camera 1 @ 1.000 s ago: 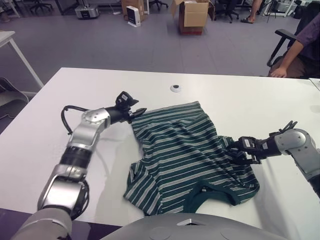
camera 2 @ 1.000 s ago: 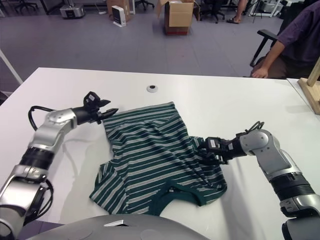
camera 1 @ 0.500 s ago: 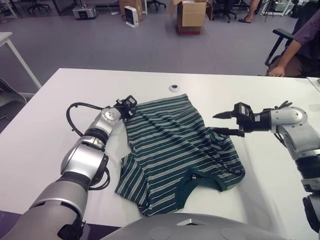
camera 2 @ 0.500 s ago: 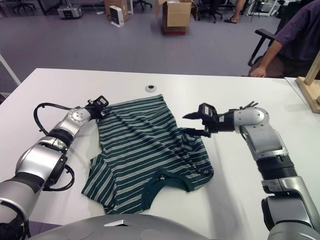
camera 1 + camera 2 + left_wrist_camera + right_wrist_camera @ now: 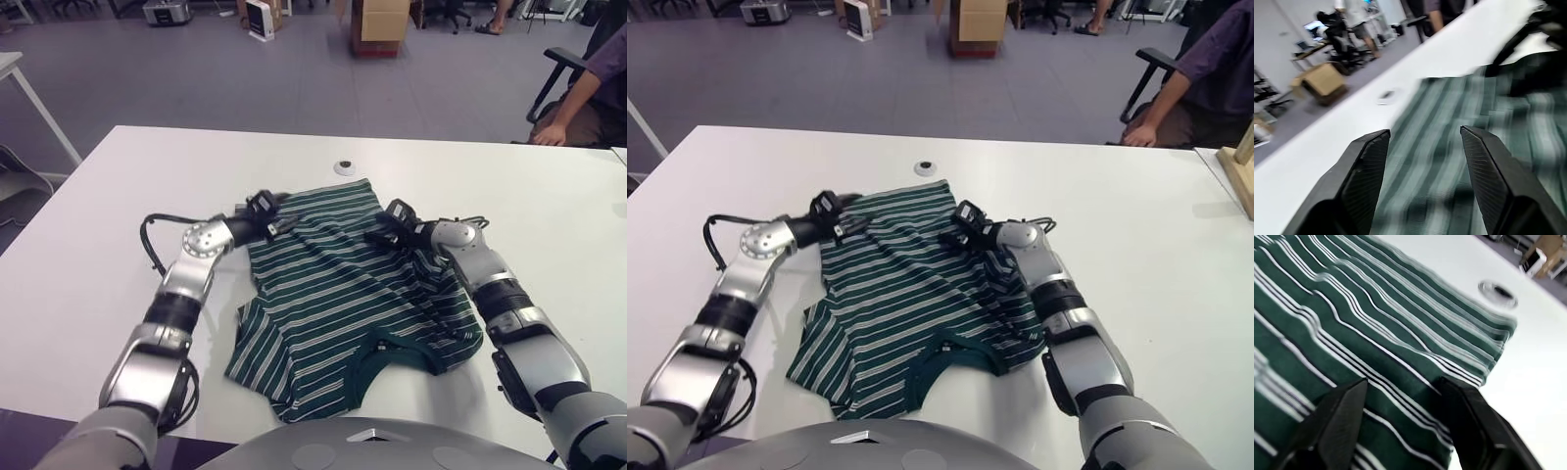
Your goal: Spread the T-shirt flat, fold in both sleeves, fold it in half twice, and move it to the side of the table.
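White table [image 5: 88, 284], plain flat top. Lying directly on it is a green T-shirt [image 5: 333, 294] with thin white stripes, well in from the table's left, right and far edges. The shirt isn't flat: it's wrinkled all over, and its right side is bunched into overlapping folds. The collar opening faces the near table edge and the hem faces the far edge. One sleeve sticks out at the shirt's near-left corner. A small round disc [image 5: 344, 166] sits just beyond the shirt's hem, close to the fabric but not touching it. Can't tell if the disc is loose or set into the tabletop.
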Robot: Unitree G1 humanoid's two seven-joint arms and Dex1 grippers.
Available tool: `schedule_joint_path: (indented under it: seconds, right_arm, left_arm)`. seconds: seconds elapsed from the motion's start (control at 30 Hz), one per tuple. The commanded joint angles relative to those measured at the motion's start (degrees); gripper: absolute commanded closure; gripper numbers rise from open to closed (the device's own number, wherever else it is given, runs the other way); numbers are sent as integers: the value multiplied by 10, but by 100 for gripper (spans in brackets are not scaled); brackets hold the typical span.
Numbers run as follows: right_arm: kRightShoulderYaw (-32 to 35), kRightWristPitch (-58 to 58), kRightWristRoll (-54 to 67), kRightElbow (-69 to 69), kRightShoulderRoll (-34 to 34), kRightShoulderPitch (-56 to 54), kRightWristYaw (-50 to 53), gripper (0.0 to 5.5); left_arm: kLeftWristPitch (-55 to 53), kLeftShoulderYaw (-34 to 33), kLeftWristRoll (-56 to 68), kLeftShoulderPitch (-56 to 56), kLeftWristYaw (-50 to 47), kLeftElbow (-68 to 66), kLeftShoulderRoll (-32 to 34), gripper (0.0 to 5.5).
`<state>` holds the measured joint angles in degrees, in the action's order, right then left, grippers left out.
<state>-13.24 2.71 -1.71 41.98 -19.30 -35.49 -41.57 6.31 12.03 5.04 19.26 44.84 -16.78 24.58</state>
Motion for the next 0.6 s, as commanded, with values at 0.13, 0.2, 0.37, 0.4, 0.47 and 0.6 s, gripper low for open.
schedule_joint_path:
  seconds: [0.13,0.2,0.37,0.4,0.47,0.6]
  right_arm:
    - [-58,-48,-106,187,0,-70,75,276]
    - [-64,-45,-121,213,-9,-70,98,276]
    - [-69,-52,-150,256,-35,-82,143,276]
    - [-54,-66,-134,245,-36,-87,138,276]
    - [-14,-92,-89,200,-41,-89,108,276]
    - [39,-138,-24,20,-134,-28,-12,276]
  left_arm:
    - [-201,0,45,-224,95,423,174,284]
    - [-226,-2,42,-229,85,451,175,284]
    - [-224,96,-45,-232,41,397,140,284]
    - [-204,115,-73,-242,36,363,146,284]
    - [-168,127,-107,-256,32,304,168,284]
    - [-137,89,-89,-281,73,287,239,284]
